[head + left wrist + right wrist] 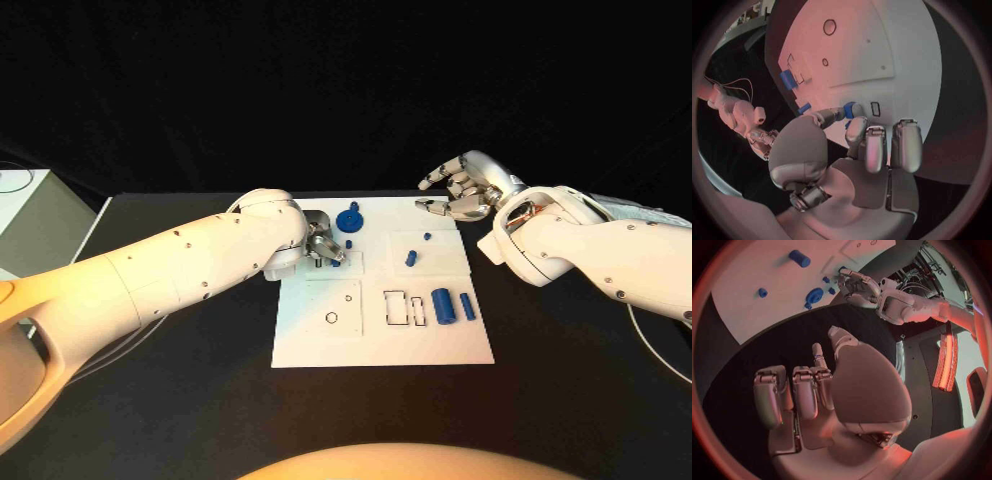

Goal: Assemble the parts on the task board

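Fingers of the left hand [323, 245] curl down onto the white task board [378, 345] near its far left part, and in the left wrist view we see the fingertips [837, 114] closed around a small blue part [851, 108] that sits on the board's surface — pinched between thumb and a finger, while the other fingers hang bent beside it. From the head view we make out that same blue piece just at the hand's tips, beside a little rectangular outline on the board.

We find the right hand [464, 187] raised off the board's far right corner, over the black table [577, 380], its fingers half curled and apart with nothing in them; the right wrist view shows the palm and fingers [806, 390] bare against the dark tabletop.

On the board we count several loose parts: a round blue disc with a stub [351, 220] near the far edge, a small blue peg [411, 257] in the middle, a tiny blue piece [427, 237] just beyond it, and two blue cylinders [453, 305] lying side by side near the right edge, next to some rectangular outlines — all well apart from the right hand.
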### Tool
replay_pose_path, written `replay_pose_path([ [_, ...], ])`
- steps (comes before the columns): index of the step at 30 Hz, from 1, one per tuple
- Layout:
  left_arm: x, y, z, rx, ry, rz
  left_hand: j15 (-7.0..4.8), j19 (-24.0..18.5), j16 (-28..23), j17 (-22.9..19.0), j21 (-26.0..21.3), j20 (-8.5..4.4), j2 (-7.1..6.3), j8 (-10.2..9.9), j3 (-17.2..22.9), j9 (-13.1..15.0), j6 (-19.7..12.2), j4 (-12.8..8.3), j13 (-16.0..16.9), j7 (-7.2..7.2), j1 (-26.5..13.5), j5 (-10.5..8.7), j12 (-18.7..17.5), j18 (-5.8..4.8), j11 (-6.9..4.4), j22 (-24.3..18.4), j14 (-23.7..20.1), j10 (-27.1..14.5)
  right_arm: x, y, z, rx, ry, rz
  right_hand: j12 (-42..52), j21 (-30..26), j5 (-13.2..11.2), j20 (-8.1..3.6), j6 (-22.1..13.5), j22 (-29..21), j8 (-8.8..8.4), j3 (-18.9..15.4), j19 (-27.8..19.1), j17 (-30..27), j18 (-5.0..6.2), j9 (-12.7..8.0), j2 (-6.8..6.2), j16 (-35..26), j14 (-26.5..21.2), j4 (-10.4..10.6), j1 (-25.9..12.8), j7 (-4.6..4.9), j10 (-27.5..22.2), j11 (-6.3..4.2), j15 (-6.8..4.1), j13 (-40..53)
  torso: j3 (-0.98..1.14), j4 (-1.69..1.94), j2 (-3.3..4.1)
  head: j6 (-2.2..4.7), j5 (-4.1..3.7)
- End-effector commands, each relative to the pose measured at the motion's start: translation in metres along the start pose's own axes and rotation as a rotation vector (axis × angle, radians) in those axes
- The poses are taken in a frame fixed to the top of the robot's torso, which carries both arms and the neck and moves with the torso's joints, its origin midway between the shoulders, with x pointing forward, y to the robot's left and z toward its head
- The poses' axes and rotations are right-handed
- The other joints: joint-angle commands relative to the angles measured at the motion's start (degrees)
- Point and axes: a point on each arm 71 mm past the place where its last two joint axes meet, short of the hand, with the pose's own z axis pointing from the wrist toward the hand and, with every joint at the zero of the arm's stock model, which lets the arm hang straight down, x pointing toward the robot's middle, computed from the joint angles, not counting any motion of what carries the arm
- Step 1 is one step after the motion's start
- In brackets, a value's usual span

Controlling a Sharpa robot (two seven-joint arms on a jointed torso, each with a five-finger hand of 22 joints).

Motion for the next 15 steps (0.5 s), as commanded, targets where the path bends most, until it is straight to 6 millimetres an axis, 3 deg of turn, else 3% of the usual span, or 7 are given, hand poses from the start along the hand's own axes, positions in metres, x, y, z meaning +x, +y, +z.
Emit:
replay_pose_path([
  [1,0.0078,-0.0023,0.0018,0.009,0.034,0.005,-0.45,0.1,0.2,15.1,0.0,-0.32,0.13,-0.5,-0.3,0.1,1.7,-0.1,0.0,-2.14,-0.5,-0.29,0.1,-0.49,-0.05,2.3,6.1,-0.5,0.0002,0.0014,-0.0002,-0.014,0.004,-0.008,0.1,0.3,0.3,-0.23,-0.3,15.1,0.03,0.3,6.0,15.1,-0.82,0.0,-0.12,0.2,6.1,0.0,-0.5,0.08,6.0,-0.26,-0.24,15.1,0.03,-0.06,0.05,0.05,0.0],
  [5,0.0076,-0.0022,0.0017,0.009,0.032,0.004,-0.43,0.1,0.2,15.1,-0.1,-0.32,-0.16,-0.7,-2.1,0.4,1.9,1.2,0.0,-2.14,-1.0,-0.54,0.1,-0.49,-0.02,2.3,6.1,-0.6,-0.0001,0.0012,-0.0003,-0.014,0.002,-0.008,0.1,0.3,0.3,-0.23,-0.3,15.1,0.06,0.3,6.0,15.1,-0.82,0.1,-0.11,0.2,6.1,0.1,-0.5,0.08,5.9,-0.26,-0.24,15.1,0.04,-0.06,0.02,0.05,-0.01],
  [9,0.0074,-0.0008,0.001,0.009,0.029,0.004,-0.35,0.1,0.2,15.1,-0.1,-0.3,-1.97,-1.2,-9.6,1.0,2.5,4.9,0.1,-2.02,-3.0,-1.22,0.2,-0.5,0.09,2.3,6.1,-0.8,-0.0006,0.0009,-0.0004,-0.014,-0.001,-0.009,0.0,0.3,0.3,-0.23,-0.3,15.1,0.06,0.3,6.0,15.1,-0.82,0.1,-0.12,0.2,6.1,0.1,-0.6,0.09,5.8,-0.26,-0.24,15.0,0.04,-0.03,-0.03,0.09,-0.1],
  [12,0.0072,0.0007,-0.0001,0.01,0.026,0.004,-0.38,0.2,0.2,15.1,-0.2,-0.32,-2.43,-1.6,-13.2,1.2,2.6,6.7,0.1,-2.03,-2.9,-1.37,0.2,-0.5,0.08,2.3,6.1,-0.8,-0.0009,0.0006,-0.0005,-0.014,-0.003,-0.009,-0.1,0.2,0.3,-0.23,-0.3,15.1,0.06,0.3,6.0,15.1,-0.82,0.1,-0.14,0.2,6.1,0.1,-0.6,0.09,5.8,-0.25,-0.24,14.9,0.04,-0.01,-0.08,0.11,-0.2],
  [14,0.0069,0.0019,-0.0012,0.011,0.023,0.004,-0.37,0.2,0.2,15.1,-0.2,-0.31,-2.41,-2.0,-16.0,1.5,2.7,8.6,0.2,-2.03,-2.2,-4.49,0.3,-0.5,0.07,2.3,6.1,-0.9,-0.0011,0.0004,-0.0004,-0.014,-0.004,-0.009,-0.1,0.2,0.3,-0.23,-0.3,15.1,0.06,0.3,6.0,15.1,-0.82,0.1,-0.14,0.2,6.1,0.1,-0.6,0.09,5.8,-0.25,-0.24,14.9,0.03,0.01,-0.12,0.11,-0.2],
  [15,0.0067,0.0024,-0.0017,0.011,0.022,0.004,-0.35,0.2,0.2,15.1,-0.2,-0.33,-2.3,-2.1,-16.7,1.5,2.8,9.2,0.2,-2.02,-1.8,-4.91,0.3,-0.48,0.06,2.3,6.1,-0.9,-0.0012,0.0004,-0.0004,-0.014,-0.004,-0.009,-0.1,0.2,0.3,-0.23,-0.3,15.1,0.06,0.3,6.0,15.1,-0.82,0.1,-0.14,0.2,6.1,0.1,-0.6,0.09,5.8,-0.25,-0.24,14.9,0.03,0.01,-0.11,0.13,-0.19],
])
